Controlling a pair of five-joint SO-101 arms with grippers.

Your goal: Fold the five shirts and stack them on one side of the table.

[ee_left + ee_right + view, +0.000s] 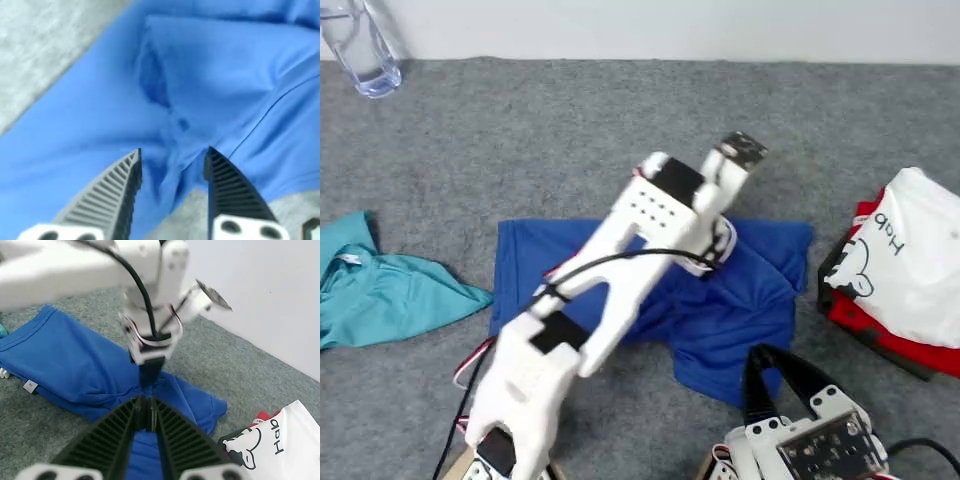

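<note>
A blue shirt (750, 290) lies partly folded and rumpled in the middle of the grey table. My left arm stretches over it, and my left gripper (173, 152) stands open and low over the shirt (225, 75), with a wrinkle of cloth between its fingers. In the right wrist view the left gripper (149, 375) points straight down at the shirt (75, 365). My right gripper (760, 355) is shut and empty at the near edge of the shirt, its fingertips (142, 407) pressed together.
A crumpled teal shirt (380, 285) lies at the left edge. At the right a white printed shirt (910, 260) tops a stack with a red shirt (890, 335) under it. A clear bottle (360, 50) stands at the back left.
</note>
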